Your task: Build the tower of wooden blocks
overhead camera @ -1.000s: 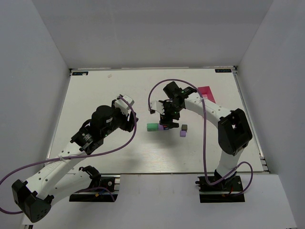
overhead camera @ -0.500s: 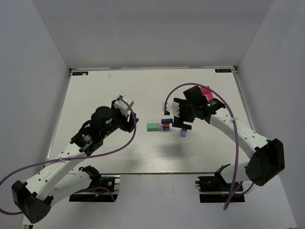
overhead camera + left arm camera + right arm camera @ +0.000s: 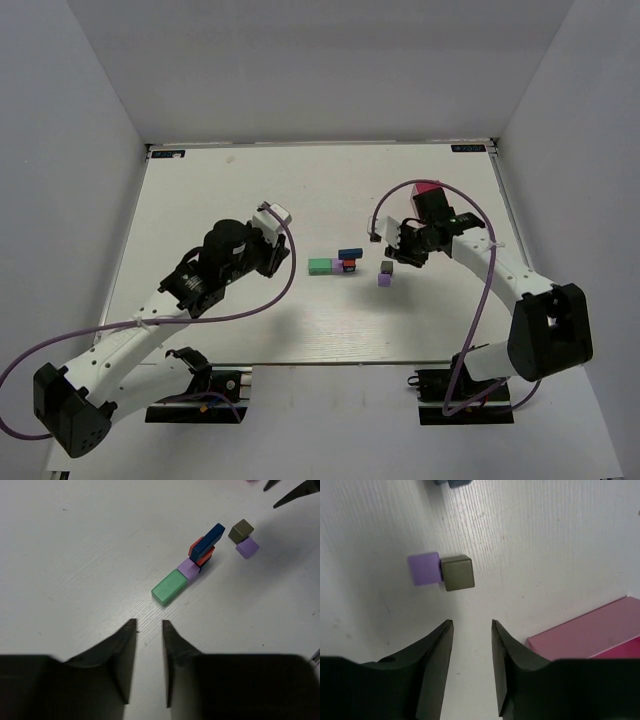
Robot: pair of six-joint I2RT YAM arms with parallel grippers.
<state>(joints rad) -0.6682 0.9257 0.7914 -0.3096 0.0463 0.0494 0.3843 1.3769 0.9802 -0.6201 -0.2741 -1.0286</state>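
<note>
The wood block tower [image 3: 343,262] lies mid-table: a green block [image 3: 170,586], a purple block [image 3: 188,568] and a red-orange block [image 3: 200,551] in a row, with a dark blue block [image 3: 211,536] on top of the red-orange one. A brown cube [image 3: 457,572] touches a purple cube [image 3: 425,569] just to the right of the tower. My right gripper [image 3: 402,253] [image 3: 471,623] is open and empty, a little to the right of the brown cube. My left gripper [image 3: 284,255] [image 3: 149,625] is open and empty, to the left of the green block.
A pink tray [image 3: 428,191] lies at the back right, behind my right wrist; its corner shows in the right wrist view [image 3: 590,630]. White walls close in the table on the left, back and right.
My right gripper has drawn back to the right. My left arm has shifted slightly towards the blocks.
</note>
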